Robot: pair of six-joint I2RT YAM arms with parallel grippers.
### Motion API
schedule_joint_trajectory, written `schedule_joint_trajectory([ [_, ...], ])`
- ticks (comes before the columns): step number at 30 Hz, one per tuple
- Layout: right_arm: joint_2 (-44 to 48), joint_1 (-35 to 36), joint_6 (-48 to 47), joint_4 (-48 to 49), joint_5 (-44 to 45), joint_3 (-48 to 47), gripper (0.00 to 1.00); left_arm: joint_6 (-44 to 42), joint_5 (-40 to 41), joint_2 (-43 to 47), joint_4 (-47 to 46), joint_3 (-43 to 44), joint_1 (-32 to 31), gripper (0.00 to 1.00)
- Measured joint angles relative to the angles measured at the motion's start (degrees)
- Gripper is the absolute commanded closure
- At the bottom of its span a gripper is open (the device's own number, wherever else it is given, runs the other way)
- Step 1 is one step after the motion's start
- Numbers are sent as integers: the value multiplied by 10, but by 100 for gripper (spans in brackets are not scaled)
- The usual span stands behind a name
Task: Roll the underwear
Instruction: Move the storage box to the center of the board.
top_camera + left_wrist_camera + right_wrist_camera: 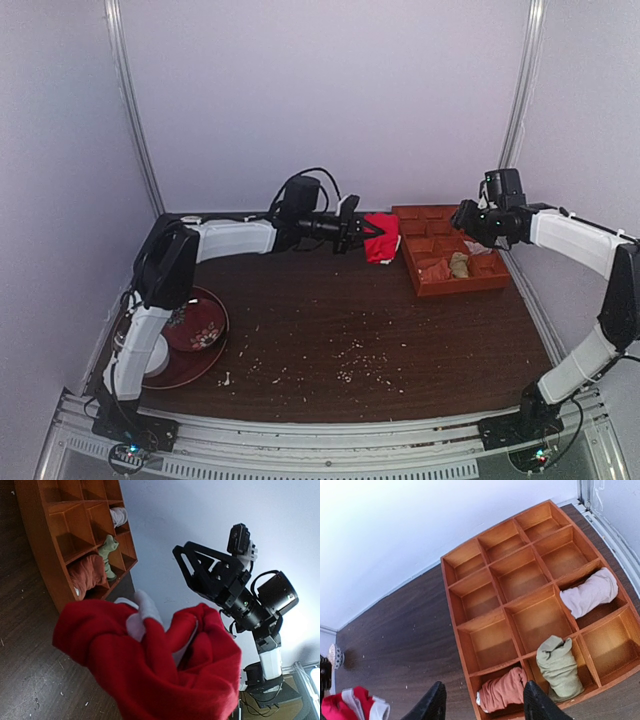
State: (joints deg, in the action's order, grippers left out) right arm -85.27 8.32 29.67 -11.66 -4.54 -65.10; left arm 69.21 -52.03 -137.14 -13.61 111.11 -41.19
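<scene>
Clutching underwear [381, 238], left hand [356, 229] raised (right hand [482, 706] parted)

The underwear [150, 670] is soft, matt red cloth with white trim. The box [451, 587] is smooth orange-brown wood with a faint sheen; inside it the pale roll [590, 592], olive roll [559, 665] and rust roll [502, 690] are matt, creased cloth. Under the box, the table [350, 320] is dull, dark wood grain.

Robot lab cell; white panel walls [330, 100], aluminium framing [135, 110], two arms [235, 238] bolted down.
</scene>
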Motion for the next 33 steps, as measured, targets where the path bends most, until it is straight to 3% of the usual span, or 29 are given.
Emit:
schedule_joint_trajectory([
  [5, -64, -13, -19, -50, 18, -82, 61, 8, -9, 14, -28, -14, 0, 100],
  [18, -221, -51, -38, -133, 23, -204, 63, 15, -11, 25, -45, -49, 1, 100],
  [33, -296, -75, -55, -195, 52, -285, 66, 18, -14, 32, -61, -70, 12, 100],
])
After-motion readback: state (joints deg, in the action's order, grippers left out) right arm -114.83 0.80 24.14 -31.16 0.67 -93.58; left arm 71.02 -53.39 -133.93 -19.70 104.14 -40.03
